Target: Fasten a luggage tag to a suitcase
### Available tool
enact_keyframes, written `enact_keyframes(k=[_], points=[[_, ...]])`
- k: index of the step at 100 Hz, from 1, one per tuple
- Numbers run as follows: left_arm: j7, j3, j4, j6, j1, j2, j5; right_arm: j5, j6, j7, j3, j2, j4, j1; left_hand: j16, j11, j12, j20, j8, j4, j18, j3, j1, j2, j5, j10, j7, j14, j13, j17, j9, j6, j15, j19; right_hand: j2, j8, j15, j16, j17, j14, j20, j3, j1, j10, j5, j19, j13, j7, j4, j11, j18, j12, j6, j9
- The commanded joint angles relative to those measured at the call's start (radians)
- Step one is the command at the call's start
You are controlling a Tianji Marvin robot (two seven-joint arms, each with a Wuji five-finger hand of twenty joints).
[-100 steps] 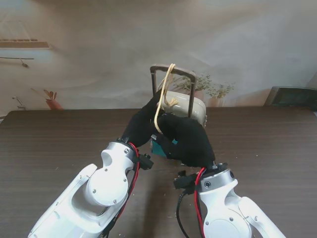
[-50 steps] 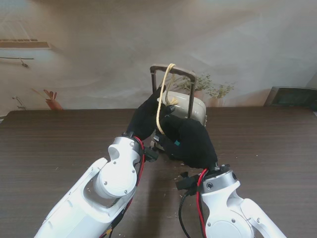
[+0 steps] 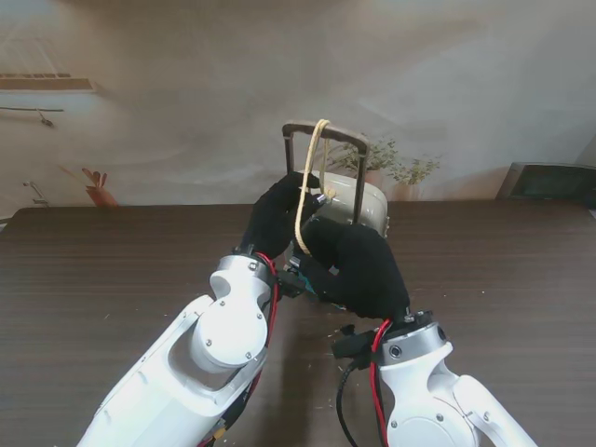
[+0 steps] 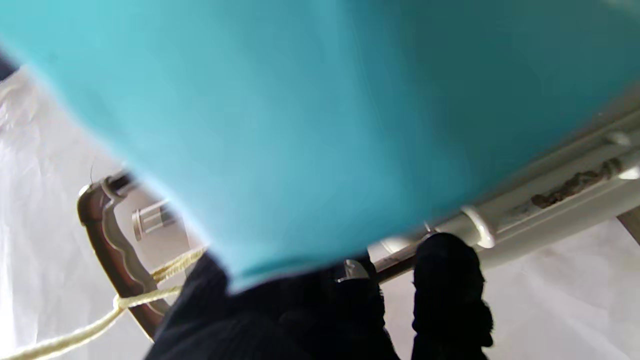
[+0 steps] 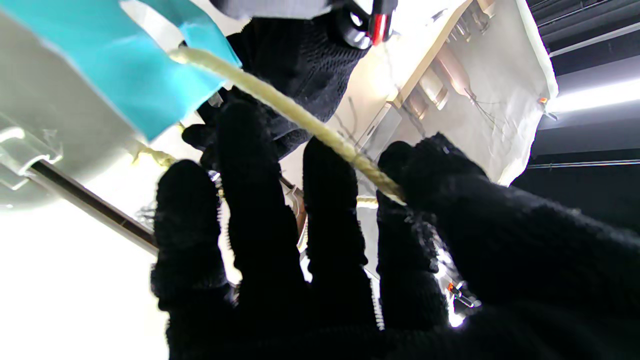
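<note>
A cream suitcase (image 3: 372, 200) stands upright at the table's far side, its brown pull handle (image 3: 324, 130) raised. A yellow cord (image 3: 300, 219) is looped over that handle (image 4: 107, 240) and runs down between my two black-gloved hands. My left hand (image 3: 277, 212) is closing beside the suitcase's rod, fingertips (image 4: 450, 280) against it. My right hand (image 3: 361, 265) pinches the cord (image 5: 300, 120) between thumb and forefinger. The teal luggage tag (image 4: 320, 125) hangs on the cord's end (image 5: 115, 75), mostly hidden between the hands in the stand view.
The dark wooden table (image 3: 521, 270) stretches to both sides of the suitcase. Small light crumbs lie on it near my right wrist (image 3: 326, 335). A dark box (image 3: 549, 182) sits at the far right edge. A pale backdrop rises behind.
My left arm has pushed forward and to the right, bringing its hand closer against the suitcase rod. The cord hangs straighter. My right hand has barely shifted.
</note>
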Motion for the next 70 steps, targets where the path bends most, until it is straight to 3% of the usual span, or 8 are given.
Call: enact_keyframes(k=[1,14,25,29,36,38,53,70], points=[[-0.006,-0.001,-0.004,-0.003,-0.007,-0.015,-0.024,-0.002,-0.004,0.01,0.002,0.004,-0.005,-0.007,0.044,0.062,0.021,-0.023,0.042,-0.014,0.001,-0.026,0.049,-0.022,-0.011,0.095,0.087,-0.334,-0.011,0.036,0.083,-0.053,0.005,0.054,0.029,0.008,-0.011,-0.005,0.001,-0.017,0.002,-0.024,0.029,-0.016,0.041,0.017,0.016,0.027,-0.005,-0.001,-0.008,0.017,-0.054,0.019],[0.01,0.0,0.006,-0.009,-0.013,-0.026,-0.072,-0.003,-0.007,0.009,0.003,0.004,-0.006,-0.011,0.044,0.065,0.017,-0.042,0.027,-0.014,0.001,-0.036,0.052,-0.024,-0.02,0.095,0.135,-0.334,-0.009,0.04,0.087,-0.061,0.006,0.064,0.027,0.008,-0.01,-0.005,0.001,-0.015,0.002,-0.023,0.029,-0.014,0.041,0.016,0.017,0.027,-0.005,-0.001,-0.005,0.017,-0.053,0.02],[0.008,0.003,0.014,-0.005,-0.018,-0.031,-0.098,-0.003,-0.008,0.009,0.005,0.004,-0.006,-0.015,0.044,0.062,0.018,-0.049,-0.114,-0.008,0.003,-0.018,0.003,-0.017,0.002,0.095,-0.099,-0.334,-0.013,0.036,0.083,-0.004,0.006,0.064,0.027,0.008,-0.011,-0.005,0.001,-0.015,0.002,-0.023,0.029,-0.015,0.042,0.016,0.016,0.027,-0.005,-0.001,-0.005,0.017,-0.051,0.02],[0.005,0.005,0.016,-0.004,-0.02,-0.031,-0.104,-0.004,-0.008,0.009,0.006,0.004,-0.006,-0.016,0.044,0.054,0.021,-0.05,-0.123,-0.011,0.004,0.039,-0.056,-0.012,0.012,0.099,-0.259,-0.334,-0.017,0.03,0.081,0.017,0.006,0.06,0.027,0.008,-0.011,-0.005,0.001,-0.015,0.002,-0.023,0.029,-0.014,0.042,0.016,0.016,0.027,-0.005,0.0,-0.005,0.018,-0.052,0.02],[0.003,0.008,0.021,-0.005,-0.024,-0.031,-0.109,-0.005,-0.011,0.009,0.008,0.005,-0.007,-0.019,0.044,0.052,0.014,-0.048,-0.173,-0.01,0.005,0.069,-0.103,-0.034,0.016,0.101,-0.371,-0.335,-0.019,0.028,0.078,0.028,0.008,0.058,0.028,0.008,-0.011,-0.005,0.001,-0.015,0.002,-0.023,0.029,-0.015,0.041,0.016,0.017,0.027,-0.005,0.0,-0.005,0.018,-0.052,0.021],[0.001,0.008,0.022,-0.005,-0.025,-0.031,-0.11,-0.005,-0.012,0.009,0.008,0.005,-0.008,-0.02,0.044,0.059,0.004,-0.046,-0.18,-0.02,0.005,0.143,-0.147,-0.055,0.021,0.101,-0.393,-0.335,-0.019,0.028,0.076,0.03,0.008,0.057,0.027,0.008,-0.011,-0.005,0.001,-0.015,0.002,-0.023,0.029,-0.014,0.041,0.016,0.017,0.027,-0.005,0.001,-0.005,0.018,-0.052,0.021],[0.003,0.016,0.027,-0.004,-0.037,-0.037,-0.127,-0.006,-0.018,0.005,0.012,0.005,-0.008,-0.023,0.044,0.062,0.018,-0.045,-0.191,-0.028,0.007,0.194,-0.137,-0.088,0.068,0.097,-0.41,-0.334,-0.013,0.028,0.094,0.013,0.006,0.057,0.027,0.009,-0.011,-0.005,0.001,-0.016,0.002,-0.023,0.029,-0.015,0.042,0.016,0.017,0.027,-0.005,0.001,-0.006,0.018,-0.052,0.021],[0.029,0.02,0.03,0.008,-0.048,-0.055,-0.189,-0.008,-0.02,0.004,0.014,0.005,-0.009,-0.029,0.044,0.048,0.055,-0.044,-0.067,-0.047,0.004,0.158,-0.084,-0.1,0.07,0.086,-0.19,-0.334,-0.016,0.024,0.098,-0.041,0.003,0.054,0.029,0.009,-0.011,-0.005,0.002,-0.018,0.002,-0.023,0.028,-0.017,0.042,0.016,0.018,0.027,-0.005,0.001,-0.006,0.018,-0.053,0.022]])
